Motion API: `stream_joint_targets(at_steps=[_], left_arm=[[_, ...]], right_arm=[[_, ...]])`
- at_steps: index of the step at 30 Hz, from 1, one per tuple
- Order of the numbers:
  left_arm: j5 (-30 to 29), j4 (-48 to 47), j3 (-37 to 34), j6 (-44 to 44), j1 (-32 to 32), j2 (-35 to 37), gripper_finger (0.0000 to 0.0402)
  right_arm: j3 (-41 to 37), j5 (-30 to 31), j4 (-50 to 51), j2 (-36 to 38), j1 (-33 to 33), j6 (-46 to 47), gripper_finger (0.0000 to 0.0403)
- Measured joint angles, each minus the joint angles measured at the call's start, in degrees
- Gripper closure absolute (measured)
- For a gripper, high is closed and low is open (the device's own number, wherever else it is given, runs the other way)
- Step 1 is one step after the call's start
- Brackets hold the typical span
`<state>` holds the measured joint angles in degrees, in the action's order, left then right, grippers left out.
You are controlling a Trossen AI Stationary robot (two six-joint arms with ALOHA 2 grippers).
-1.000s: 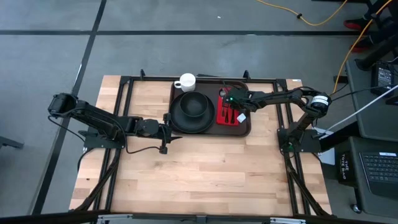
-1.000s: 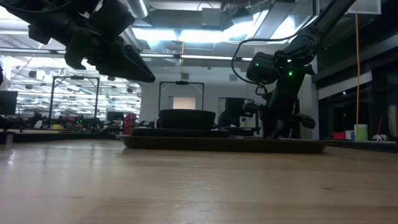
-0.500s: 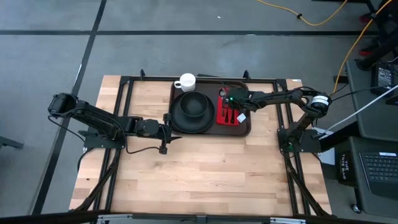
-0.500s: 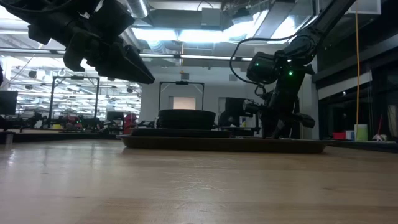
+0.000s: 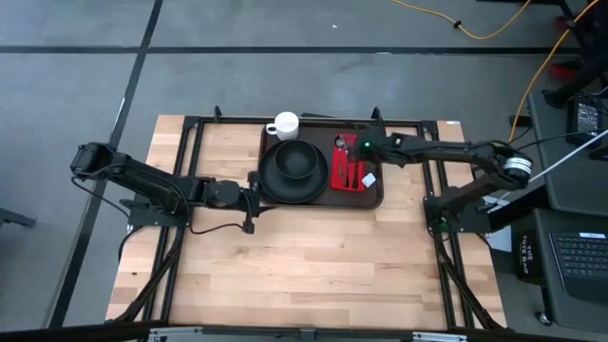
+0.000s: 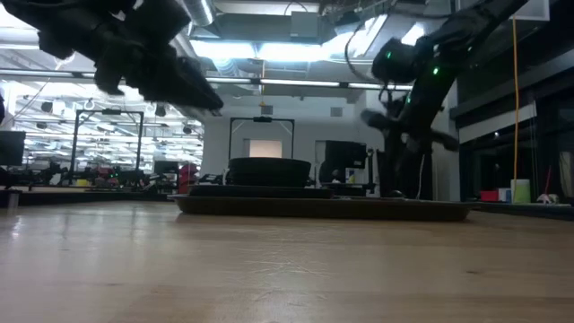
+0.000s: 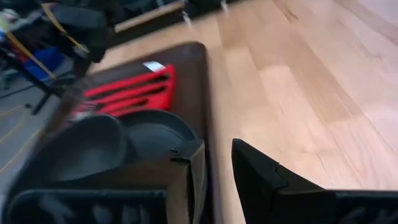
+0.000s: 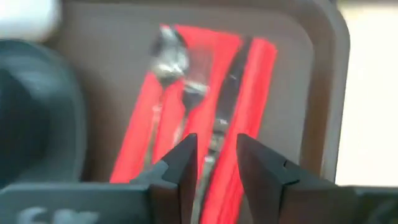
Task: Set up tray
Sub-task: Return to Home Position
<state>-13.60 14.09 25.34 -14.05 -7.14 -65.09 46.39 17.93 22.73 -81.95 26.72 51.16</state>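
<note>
High view: the tray (image 5: pixel 321 202) sits flat on the table (image 5: pixel 313 266) near its 12 o'clock edge, a little toward 1 o'clock. On the tray, a round black plate (image 5: pixel 269 182) fills the 9 o'clock half and carries a black bowl (image 5: pixel 296 161). A white cup (image 5: pixel 283 124) stands at the 11 o'clock corner. A red napkin (image 5: pixel 350 173) lies in the 3 o'clock half, with a small white slip (image 5: pixel 370 179) just beside its 3 o'clock edge. Right wrist view: three silver utensils lie side by side along the napkin, with the fork (image 8: pixel 189 99) between the spoon (image 8: pixel 163 62) and the knife (image 8: pixel 227 81). Right gripper (image 5: pixel 345 143) hangs over the 12 o'clock end of the napkin, its arm stretched across from the 3 o'clock side of the table. Its fingers (image 8: pixel 185 155) stand a narrow gap apart and hold nothing. Left gripper (image 5: pixel 255 198) is above the bare table just beside the tray's 9 o'clock rim, at about 8 o'clock from the plate. Its fingers (image 7: pixel 194 168) are also slightly apart and empty. Low view: both grippers are raised clear of the tabletop, and the tray's rim (image 6: pixel 323 210) rests on the wood.
</note>
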Motion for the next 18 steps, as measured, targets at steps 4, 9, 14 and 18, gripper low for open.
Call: stream_joint_targets(at_steps=[4, 9, 14, 18], left_arm=[[-1.5, -1.7, 0.0, 2.1, 0.0, 5.9, 0.0327], [-1.5, -8.0, 0.0, 4.2, 0.0, 14.8, 0.0335], [-0.4, -14.0, 0.0, 5.8, 0.1, 23.5, 0.0379], [-0.7, -15.6, 0.0, 6.8, 0.1, 28.8, 0.0397]], right_arm=[[0.0, 1.7, -0.4, 5.5, -1.9, -8.6, 0.0290], [0.0, 7.9, -0.3, 11.6, -7.3, -20.3, 0.0342], [0.0, 10.8, -0.7, 13.6, -14.1, -27.9, 0.0392], [-1.1, 17.7, -3.0, 13.5, -19.6, -31.1, 0.0395]])
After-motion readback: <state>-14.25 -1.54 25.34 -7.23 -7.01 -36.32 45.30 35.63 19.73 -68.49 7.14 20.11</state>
